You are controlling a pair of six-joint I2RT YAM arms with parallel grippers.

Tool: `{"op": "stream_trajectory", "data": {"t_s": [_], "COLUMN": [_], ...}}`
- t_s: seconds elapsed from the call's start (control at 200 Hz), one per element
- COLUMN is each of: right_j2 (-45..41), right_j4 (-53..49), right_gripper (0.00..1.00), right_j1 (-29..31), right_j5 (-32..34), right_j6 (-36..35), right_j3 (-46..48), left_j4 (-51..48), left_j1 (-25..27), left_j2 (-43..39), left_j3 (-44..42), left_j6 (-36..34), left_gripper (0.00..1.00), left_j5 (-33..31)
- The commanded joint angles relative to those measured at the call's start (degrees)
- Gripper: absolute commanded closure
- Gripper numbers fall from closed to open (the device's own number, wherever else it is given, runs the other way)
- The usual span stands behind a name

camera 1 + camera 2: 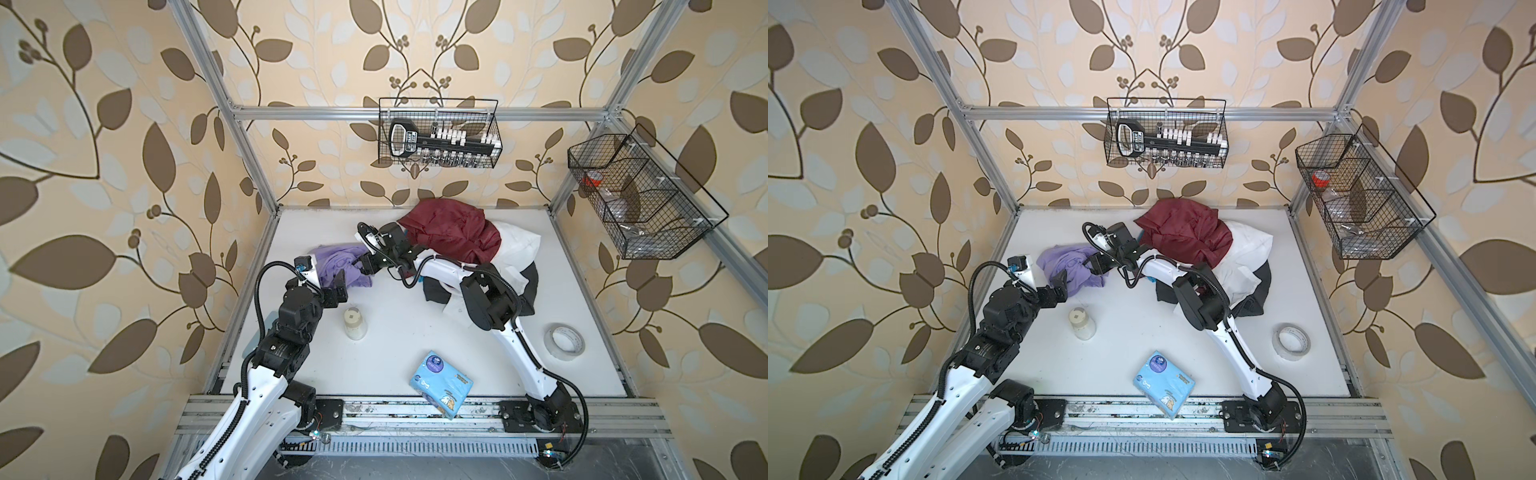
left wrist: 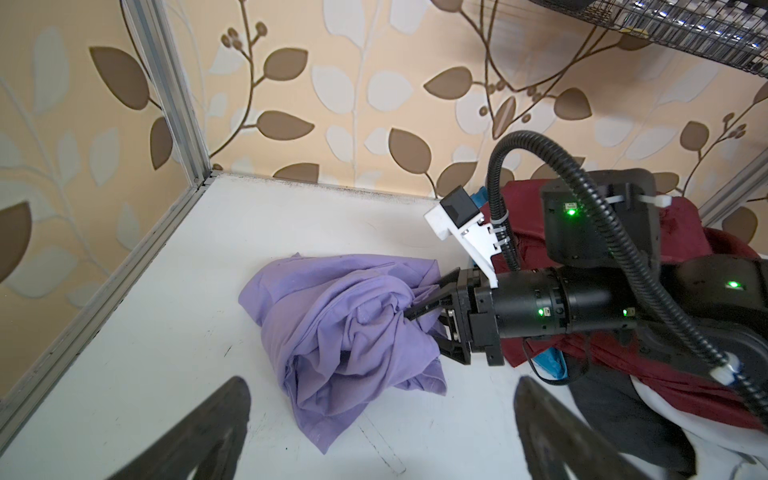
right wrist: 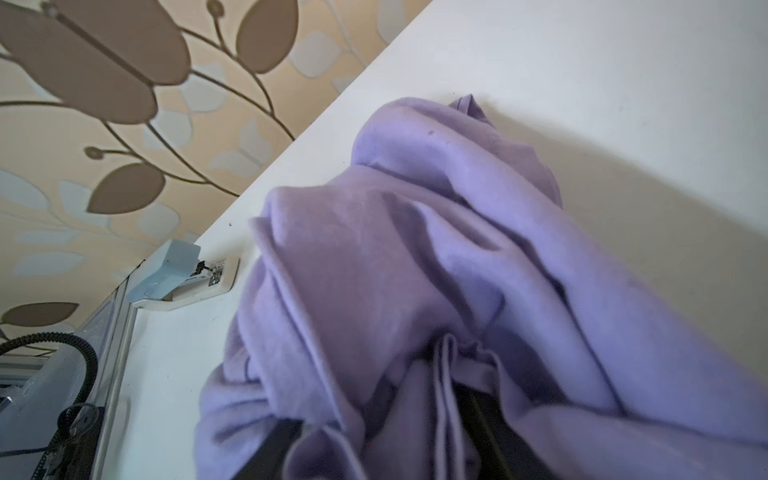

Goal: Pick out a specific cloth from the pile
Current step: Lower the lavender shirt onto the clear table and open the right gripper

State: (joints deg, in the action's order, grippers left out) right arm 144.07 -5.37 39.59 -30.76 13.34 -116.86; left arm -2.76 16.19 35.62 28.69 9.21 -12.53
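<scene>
One white rectangular tabletop [image 1: 415, 340] carries everything. On its far right part sits the pile [image 1: 453, 232], a heap of garments with a dark red satin piece on top and white and black pieces below; a teal-blue scrap shows in the left wrist view.

Left of the pile and apart from it, towards the far left corner, lies the cloth [image 1: 336, 259], a pale lavender-purple garment of thin plain fabric. It is crumpled into a mound that rests on the table in both top views [image 1: 1067, 262].

The right gripper [image 2: 424, 326] reaches across from the pile's side into the cloth's right edge. Its jaws stand partly apart with a fold of the lavender fabric between them, and in the right wrist view the fabric [image 3: 415, 249] drapes over the dark fingers. The left gripper [image 2: 380, 386] is at the cloth's near side, its fingers spread wide with nothing between them.

Nearer the front lie a light blue plastic packet [image 1: 441, 384], a whitish roll of tape [image 1: 564, 340] to the right, and a small cream jar [image 1: 355, 323] just below the cloth.
</scene>
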Motion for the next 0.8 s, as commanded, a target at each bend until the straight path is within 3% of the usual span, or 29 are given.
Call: {"op": "stream_trajectory", "data": {"t_s": [0.0,0.2,0.395,0.68,0.795], "right_j2": [1.7,4.7,10.7,14.5,12.5], "right_j4": [-6.4,-8.8,-9.1,-1.3,-1.3], "right_gripper": [0.47,0.47,0.49,0.48,0.39], "right_j1": [0.3,0.5,0.7,1.1,1.1], "right_j5": [0.4,-0.1,-1.0,-1.6,-1.5], "right_j6": [-2.0,-1.6,2.7,9.8,9.2], "right_j3": [0.5,-1.5,-10.0,-14.8,-13.5], "left_j4": [2.1,1.8,1.8,1.9,2.0], "left_j1": [0.5,0.5,0.5,0.5,0.5], "left_j2": [0.4,1.6,2.0,2.1,2.2], "left_j3": [0.0,0.3,0.3,0.3,0.3], "left_j6": [0.6,0.4,0.2,-0.1,-0.3], "left_gripper": [0.01,0.01,0.01,0.01,0.01], "left_j5": [-0.5,-0.8,-1.1,-1.3,-1.4]}}
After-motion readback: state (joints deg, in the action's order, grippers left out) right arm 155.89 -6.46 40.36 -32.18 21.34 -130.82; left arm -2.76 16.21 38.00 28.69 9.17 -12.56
